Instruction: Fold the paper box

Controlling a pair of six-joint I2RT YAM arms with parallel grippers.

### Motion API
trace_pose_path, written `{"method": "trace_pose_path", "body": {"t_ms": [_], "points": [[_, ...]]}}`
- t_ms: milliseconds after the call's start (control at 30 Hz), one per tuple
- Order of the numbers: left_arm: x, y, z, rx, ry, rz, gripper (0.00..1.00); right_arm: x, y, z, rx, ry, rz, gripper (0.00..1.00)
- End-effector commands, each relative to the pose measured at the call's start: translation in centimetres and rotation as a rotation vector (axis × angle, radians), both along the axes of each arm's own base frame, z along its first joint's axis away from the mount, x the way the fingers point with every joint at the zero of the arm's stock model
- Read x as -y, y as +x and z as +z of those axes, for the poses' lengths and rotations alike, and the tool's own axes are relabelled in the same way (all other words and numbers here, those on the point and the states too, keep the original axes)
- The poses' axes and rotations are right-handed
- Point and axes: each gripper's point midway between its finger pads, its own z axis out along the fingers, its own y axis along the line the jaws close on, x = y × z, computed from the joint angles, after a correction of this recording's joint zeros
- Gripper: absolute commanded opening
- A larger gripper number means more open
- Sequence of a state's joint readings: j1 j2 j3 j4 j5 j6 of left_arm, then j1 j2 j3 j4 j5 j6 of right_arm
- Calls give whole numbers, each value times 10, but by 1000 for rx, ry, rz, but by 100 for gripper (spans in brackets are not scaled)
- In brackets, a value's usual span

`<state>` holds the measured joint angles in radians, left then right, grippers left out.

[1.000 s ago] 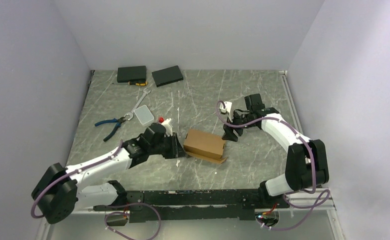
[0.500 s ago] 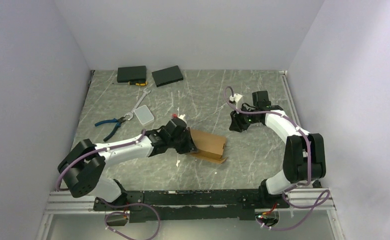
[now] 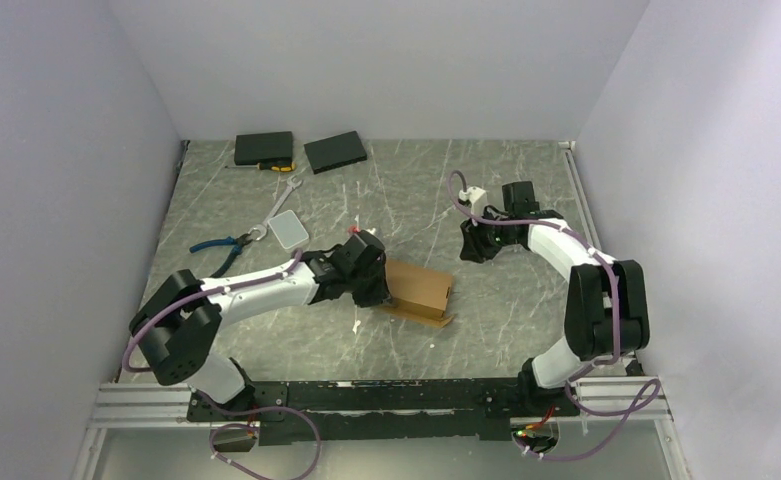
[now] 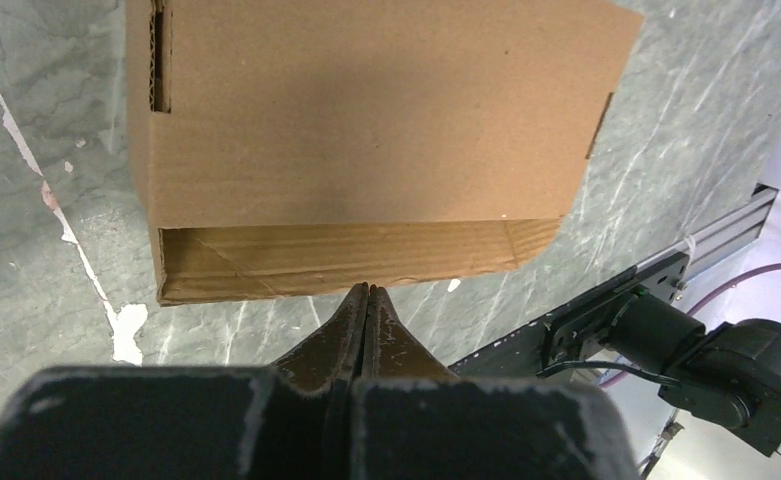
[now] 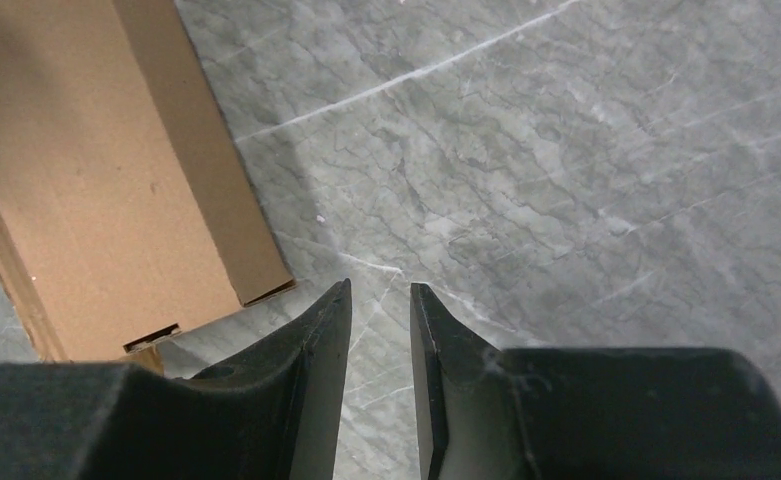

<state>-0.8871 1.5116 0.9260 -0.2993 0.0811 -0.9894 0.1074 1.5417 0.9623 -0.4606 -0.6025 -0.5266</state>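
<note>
Looks mostly done: paper box [image 3: 418, 287] mid-bench, already a carton, just a flap poking out on its near side. Left tool [image 4: 366, 300] pinched closed, empty, at its left end; right tool [image 5: 380, 290] slightly parted, empty, rightward. Pliers [image 3: 221, 250], black slabs [image 3: 264, 149] toward the far-left corner, not blocking.

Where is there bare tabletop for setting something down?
Bare marble lies at the back, between the black slabs and the right gripper, and near, between the paper box and the front rail. Crowded: the left side, with pliers, white container and left gripper.
</note>
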Motion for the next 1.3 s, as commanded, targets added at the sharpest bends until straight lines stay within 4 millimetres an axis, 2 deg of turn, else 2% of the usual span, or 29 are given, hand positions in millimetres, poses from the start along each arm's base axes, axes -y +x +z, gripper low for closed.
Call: {"method": "trace_pose_path", "body": {"t_ms": [0, 333, 567, 800, 967, 1100, 1200, 1267], "points": [[3, 3, -2, -18, 36, 2, 0, -4, 13, 1, 12, -10, -15, 31], [-3, 21, -15, 4, 107, 32, 0, -21, 2, -6, -11, -9, 58, 31], [-11, 60, -10, 26, 87, 70, 0, -32, -13, -20, -72, -32, 136, 31], [-11, 94, 1, 54, 36, 72, 0, -39, -19, -11, -76, 4, 159, 31], [-8, 109, 10, 68, -4, 40, 0, -42, -19, -6, -74, 22, 156, 31], [-2, 100, 39, 158, -77, -80, 0, -31, -12, -1, -55, 17, 116, 35], [-8, 78, 66, 285, -138, -167, 1, -26, -11, 6, -28, 26, 115, 38], [-12, 55, 76, 368, -166, -251, 12, -27, -14, 9, -9, 44, 137, 41]]}}
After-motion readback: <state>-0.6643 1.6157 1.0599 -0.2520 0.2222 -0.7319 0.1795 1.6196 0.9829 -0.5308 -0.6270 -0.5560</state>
